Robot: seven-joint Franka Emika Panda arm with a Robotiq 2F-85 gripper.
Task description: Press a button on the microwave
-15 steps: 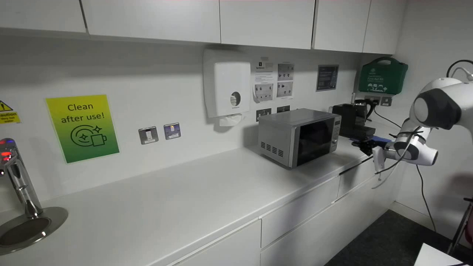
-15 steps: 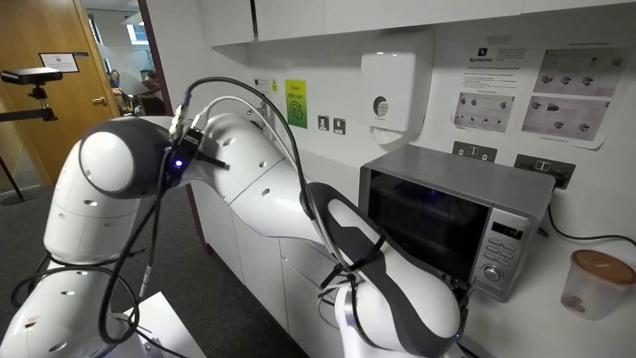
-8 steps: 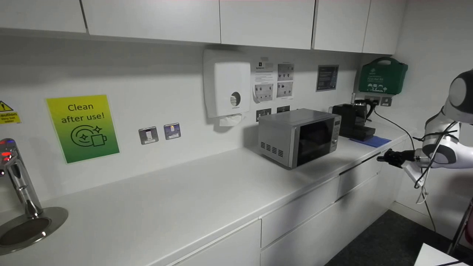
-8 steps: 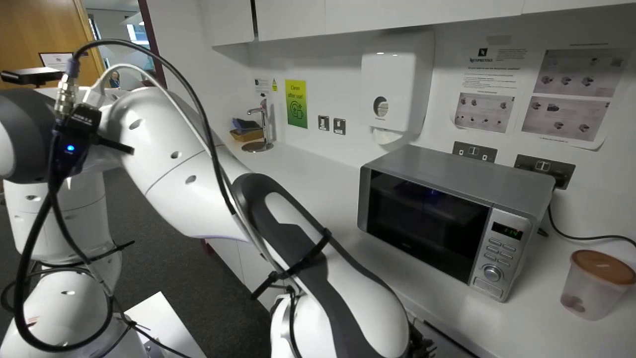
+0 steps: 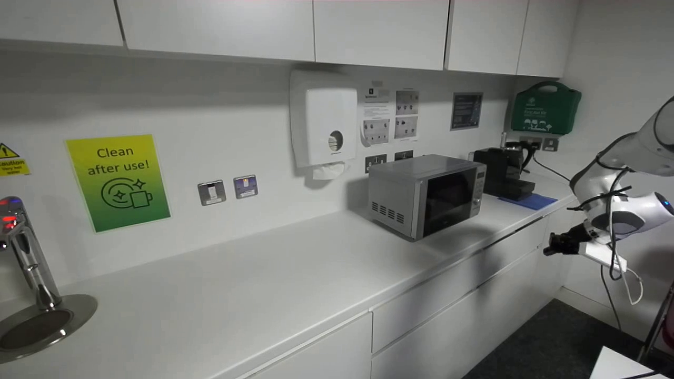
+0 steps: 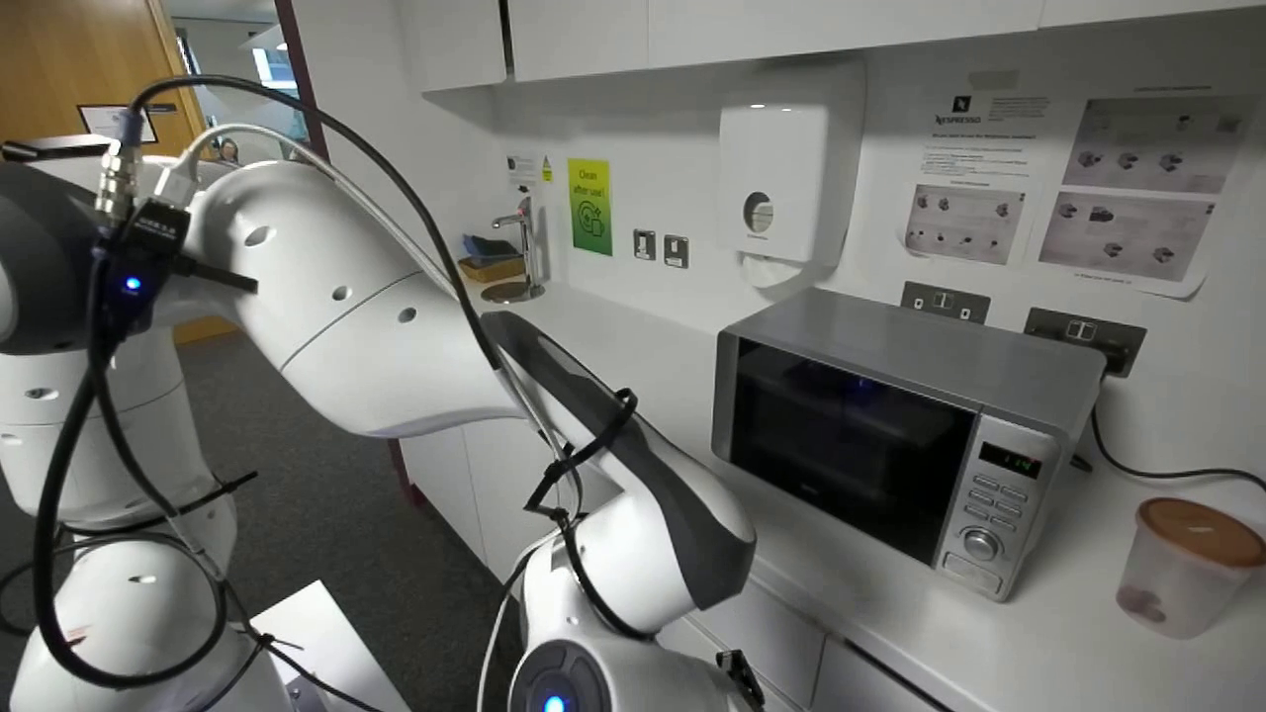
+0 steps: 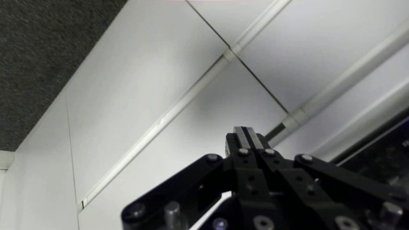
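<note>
- In an exterior view, the microwave (image 5: 395, 192) stands on the white counter (image 5: 253, 284), right of the middle, with its door (image 5: 448, 200) closed.
- Farther right is a black appliance (image 5: 495, 171), and a blue cloth (image 5: 534, 201) lies at its near side.
- The arm (image 5: 650, 152) is at the right; its gripper (image 5: 549, 251) is well apart from the microwave.
- In an exterior view, the arm fills the left and near part; of the gripper only a small black piece shows.
- Here the microwave is at the right, and its control strip (image 6: 999, 506) has green digits on a display (image 6: 1010, 460), small buttons (image 6: 980, 497) and a round knob (image 6: 980, 544).
- Right of it stands a clear tub (image 6: 1177, 583) with an orange-brown lid (image 6: 1202, 531).
- In the wrist view, the fingers (image 7: 242, 138) are closed together, a thin dark line between them.
- They point toward white drawer fronts (image 7: 236, 95); the dark floor (image 7: 41, 57) is at the left.
- Whether a dark surface (image 7: 383, 156) at the right belongs to the microwave, I cannot tell.
</note>
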